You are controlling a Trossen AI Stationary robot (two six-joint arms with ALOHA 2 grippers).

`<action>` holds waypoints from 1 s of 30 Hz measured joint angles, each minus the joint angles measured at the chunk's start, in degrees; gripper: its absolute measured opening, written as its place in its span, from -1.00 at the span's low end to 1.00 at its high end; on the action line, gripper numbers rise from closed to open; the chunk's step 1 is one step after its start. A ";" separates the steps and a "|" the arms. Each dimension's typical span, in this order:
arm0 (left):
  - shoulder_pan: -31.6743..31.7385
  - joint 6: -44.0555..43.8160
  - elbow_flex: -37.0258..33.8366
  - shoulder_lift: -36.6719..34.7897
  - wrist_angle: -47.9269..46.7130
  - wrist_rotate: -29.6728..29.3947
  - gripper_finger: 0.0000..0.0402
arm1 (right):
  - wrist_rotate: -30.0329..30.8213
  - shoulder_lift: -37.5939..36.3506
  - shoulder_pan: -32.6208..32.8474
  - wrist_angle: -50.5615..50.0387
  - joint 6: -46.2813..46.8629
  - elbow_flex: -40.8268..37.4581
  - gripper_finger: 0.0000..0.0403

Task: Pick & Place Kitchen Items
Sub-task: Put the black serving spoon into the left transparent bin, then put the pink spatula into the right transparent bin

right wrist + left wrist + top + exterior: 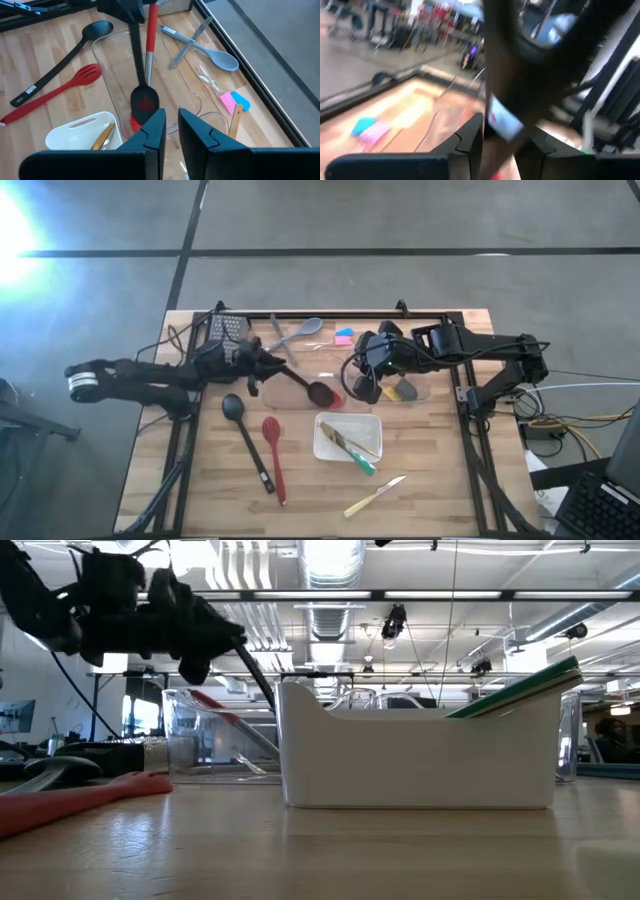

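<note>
My left gripper [262, 366] reaches level from the table's left and is part open around a black ladle [300, 383]. The ladle's bowl [145, 102] is down inside a clear bin [107, 65], over the red head of a red-handled utensil [150, 30] that lies in the bin. My right gripper [171, 130] hovers shut and holding nothing above the table's middle, next to a second clear bin [425, 385]. On the table lie another black ladle [245, 435] and a red slotted spoon [272, 455]. My left gripper has the ladle's handle near its free end [250, 665] between its two fingers [470, 142], coming level from the table's left. The handle slants down from the fingers into the bin. Whether the bowl touches the red utensil under it, I cannot tell.
A white tray [322, 442] with utensils stands at the front middle, a yellow-handled knife [375, 495] nearer the front edge. At the back lie a grey spoon [305, 330], tongs [280, 340] and pink and blue spatulas [343, 337]. A silver-grey mesh basket [225, 330] stands back left.
</note>
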 joint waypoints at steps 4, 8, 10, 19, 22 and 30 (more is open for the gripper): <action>1.13 5.52 3.93 -3.31 -19.10 0.07 -0.53 | 0.01 0.00 0.00 -0.01 -0.15 0.00 -0.79; 1.14 11.62 9.59 -6.23 -39.42 0.27 -0.52 | 0.01 0.00 0.00 -0.08 -0.24 0.00 -0.79; 1.16 14.42 13.22 -7.48 -50.06 0.22 -0.53 | 0.02 0.00 0.00 -0.09 -0.44 0.00 -0.79; 1.16 25.05 36.02 -8.90 -86.51 -5.62 -0.54 | 0.07 0.00 -0.02 -0.06 -1.70 0.00 -0.79; 1.14 25.05 43.31 -8.47 -94.71 -5.68 -0.55 | 0.07 0.00 -0.02 -0.03 -1.70 0.00 -0.79; 1.14 25.42 53.86 -7.85 -107.88 -6.38 -0.55 | 0.07 0.00 -0.02 -0.01 -1.72 0.00 -0.79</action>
